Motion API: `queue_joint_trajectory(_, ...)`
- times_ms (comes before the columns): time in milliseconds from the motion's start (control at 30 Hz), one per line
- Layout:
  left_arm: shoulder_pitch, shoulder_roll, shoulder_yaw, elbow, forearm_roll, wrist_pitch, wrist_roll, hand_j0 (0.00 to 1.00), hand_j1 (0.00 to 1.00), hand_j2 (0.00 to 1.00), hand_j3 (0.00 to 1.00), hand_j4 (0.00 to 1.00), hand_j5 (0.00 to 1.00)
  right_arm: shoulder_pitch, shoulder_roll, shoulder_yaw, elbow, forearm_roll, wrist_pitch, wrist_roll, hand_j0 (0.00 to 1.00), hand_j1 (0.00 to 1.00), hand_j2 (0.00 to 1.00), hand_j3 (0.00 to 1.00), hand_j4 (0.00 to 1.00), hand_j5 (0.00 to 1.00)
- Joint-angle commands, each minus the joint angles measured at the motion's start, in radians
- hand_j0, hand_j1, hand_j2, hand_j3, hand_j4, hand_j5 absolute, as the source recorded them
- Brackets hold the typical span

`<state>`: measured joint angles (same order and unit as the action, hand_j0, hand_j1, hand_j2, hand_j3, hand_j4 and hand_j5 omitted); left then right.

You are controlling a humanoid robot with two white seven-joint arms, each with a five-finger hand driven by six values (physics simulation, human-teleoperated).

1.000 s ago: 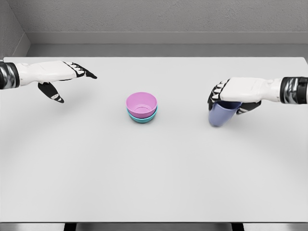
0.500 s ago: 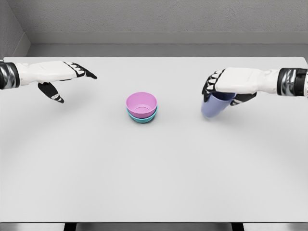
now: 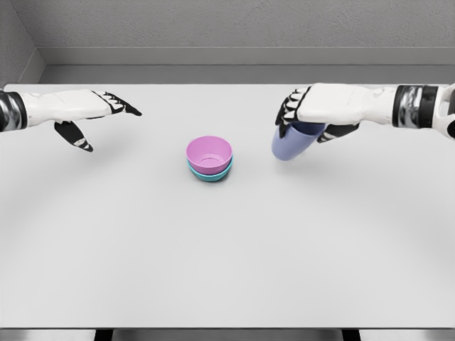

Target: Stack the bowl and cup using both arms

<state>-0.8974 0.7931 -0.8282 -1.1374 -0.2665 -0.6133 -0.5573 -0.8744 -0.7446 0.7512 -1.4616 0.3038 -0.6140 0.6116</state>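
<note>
A bare simulated test room, not a home or kitchen. Shown by the flat, shadowless render and the plain white counter [image 3: 227, 270] filling nearly the whole view beneath the right hand [image 3: 313, 114] and left hand [image 3: 85, 114]. Beyond both hands, only a grey textured wall [image 3: 234, 25] and a strip of grey floor [image 3: 234, 74]. No furniture, tools or fittings anywhere; just stacked bowls [image 3: 210, 159] and a cup [image 3: 291, 142], toy-plain in pastel colours.

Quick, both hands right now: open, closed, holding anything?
Left hand: open, holding nothing.
Right hand: closed on the purple cup, gripped at its rim.
</note>
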Motion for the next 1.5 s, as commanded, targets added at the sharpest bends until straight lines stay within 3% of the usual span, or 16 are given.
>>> queue_joint_trajectory(0,0.0,0.001,0.001,-0.001,0.006,0.002,0.0,1.0,1.0,1.0,1.0,1.0,1.0,0.0,0.022,0.0,0.0,-0.008,0.003,-0.001,0.59,0.59,0.59,0.59,0.59,0.59)
queue_joint_trajectory(700,0.002,0.0,0.001,-0.001,0.006,0.002,0.0,1.0,1.0,1.0,1.0,1.0,1.0,-0.086,0.191,0.014,-0.002,-0.006,0.003,-0.001,0.6,0.6,0.6,0.6,0.6,0.6)
queue_joint_trajectory(867,0.0,0.0,0.001,-0.001,0.006,0.002,0.0,1.0,1.0,1.0,1.0,1.0,1.0,-0.107,0.232,0.059,-0.002,0.001,0.003,-0.001,0.6,0.6,0.6,0.6,0.6,0.6)
queue_joint_trajectory(1200,0.0,0.0,0.001,-0.001,0.006,0.002,0.0,1.0,1.0,1.0,1.0,1.0,1.0,-0.11,0.26,0.086,0.01,0.006,0.003,-0.001,0.6,0.6,0.6,0.6,0.6,0.6)
queue_joint_trajectory(1467,0.002,0.0,0.001,-0.001,0.006,0.002,0.0,1.0,1.0,1.0,1.0,1.0,1.0,-0.11,0.281,0.096,0.066,0.008,0.003,-0.001,0.6,0.6,0.6,0.6,0.6,0.6)
